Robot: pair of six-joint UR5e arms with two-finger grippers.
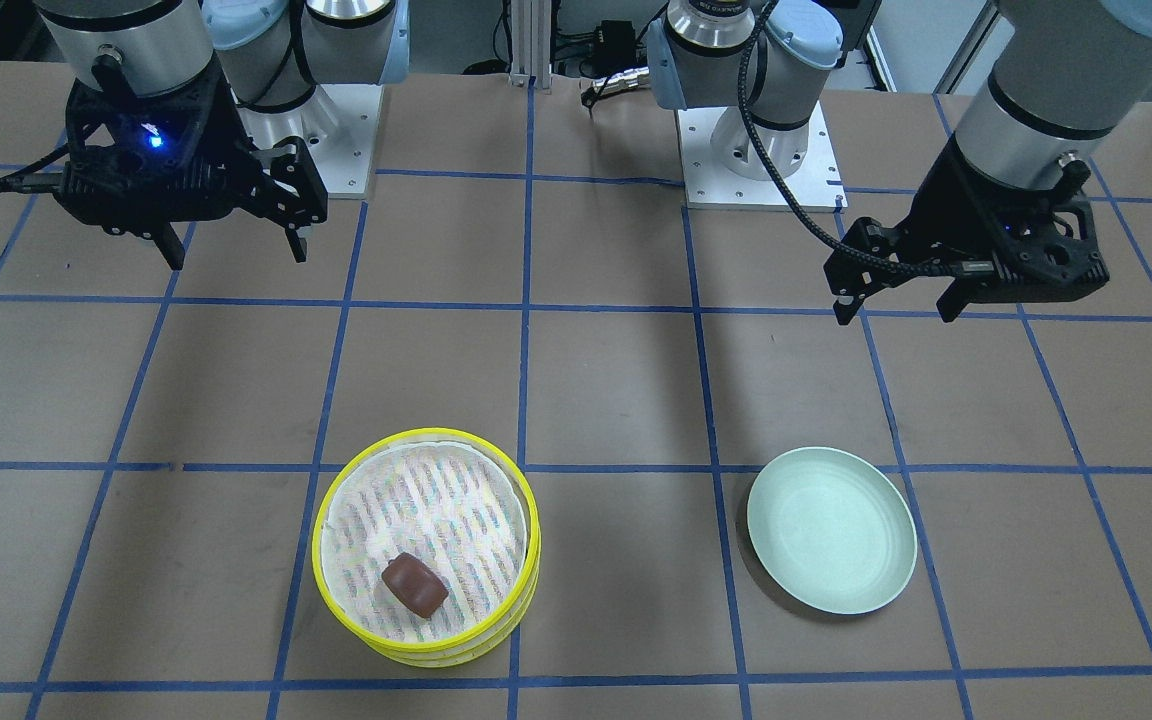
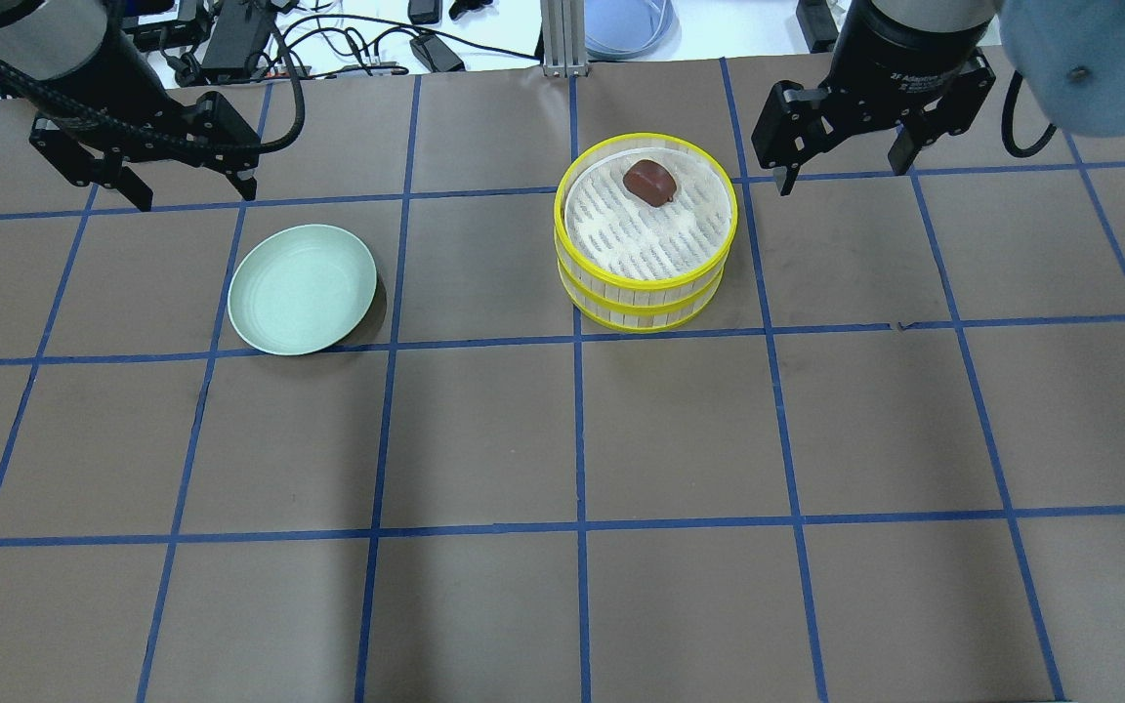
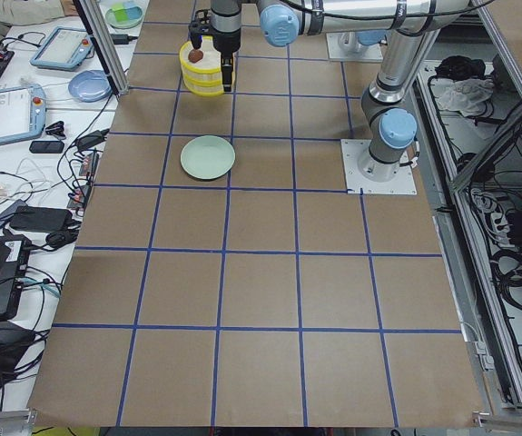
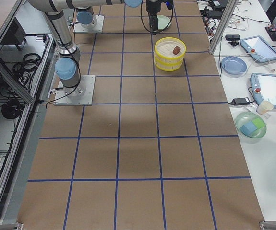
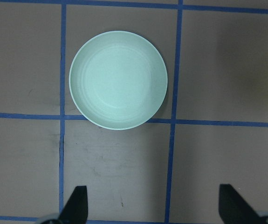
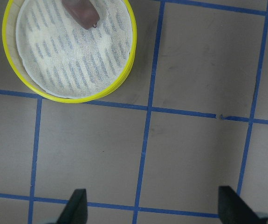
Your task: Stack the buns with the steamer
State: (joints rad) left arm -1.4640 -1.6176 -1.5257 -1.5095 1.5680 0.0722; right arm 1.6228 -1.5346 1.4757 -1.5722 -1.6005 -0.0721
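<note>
The steamer (image 2: 643, 239) stands as two yellow-rimmed tiers stacked one on the other, far centre-right of the table; it also shows in the front view (image 1: 441, 500) and the right wrist view (image 6: 64, 60). The dark reddish-brown bun (image 2: 648, 182) lies on the top tier's white liner near its far rim (image 1: 414, 584) (image 6: 81, 11). The cream-yellow bun is hidden. My left gripper (image 2: 196, 195) (image 1: 894, 315) (image 5: 153, 205) is open and empty, raised beyond the plate. My right gripper (image 2: 841, 176) (image 1: 236, 258) (image 6: 152, 207) is open and empty, raised to the right of the steamer.
A pale green plate (image 2: 302, 288) (image 1: 831, 530) (image 5: 118, 79) lies empty on the left half of the table. The arm bases (image 1: 756, 150) stand at the robot's edge. Cables and a blue dish (image 2: 626, 24) lie past the far edge.
</note>
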